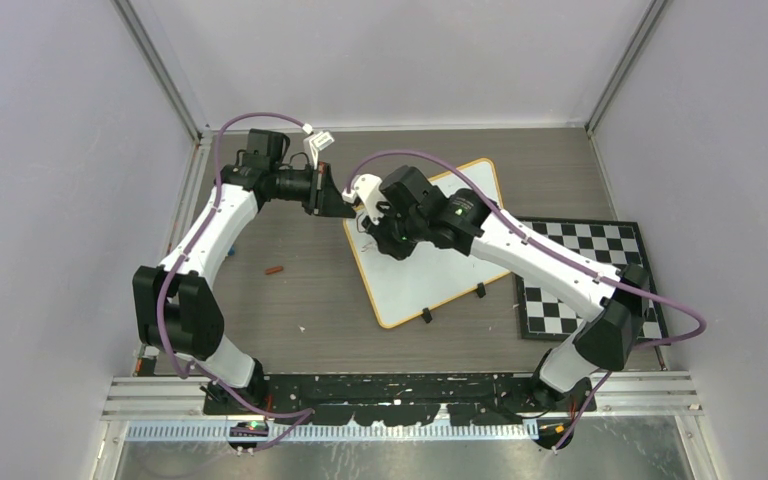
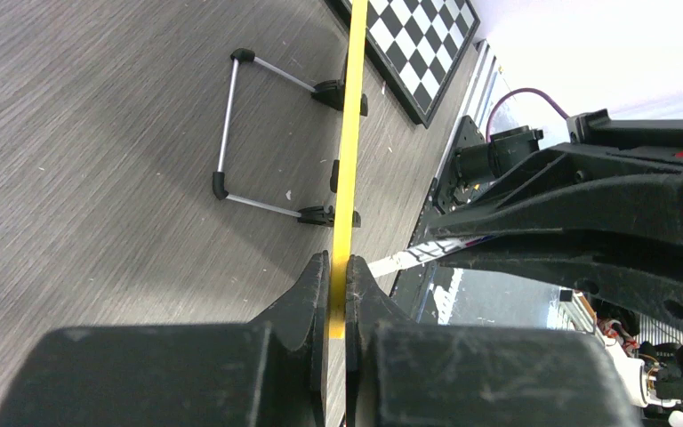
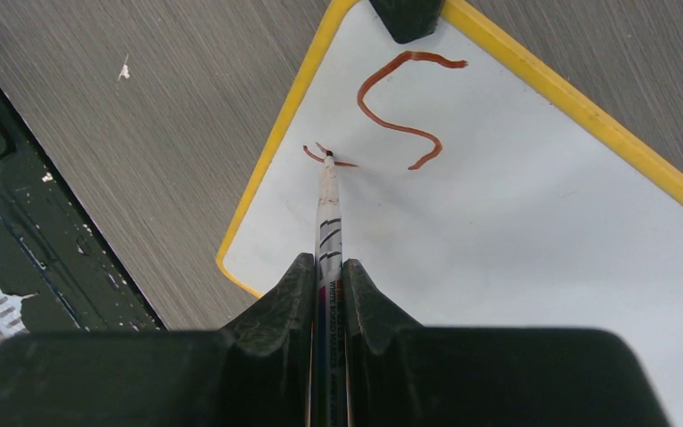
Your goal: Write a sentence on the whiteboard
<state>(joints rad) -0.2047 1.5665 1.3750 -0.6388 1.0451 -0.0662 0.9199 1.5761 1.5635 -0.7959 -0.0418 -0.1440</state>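
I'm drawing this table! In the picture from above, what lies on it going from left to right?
On the table: small red-brown piece → whiteboard → black-and-white checkered mat.

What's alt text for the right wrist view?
Right claw grips a marker, tip touching the whiteboard at a short stroke beside a red-brown S. Grey wood-grain table shows past the board's yellow rim.

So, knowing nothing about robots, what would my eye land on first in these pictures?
The right gripper pinches a marker, its tip on the whiteboard beside a red-brown S near one corner. The left gripper clamps that board's yellow rim. A black-and-white checkered mat lies beside the board.
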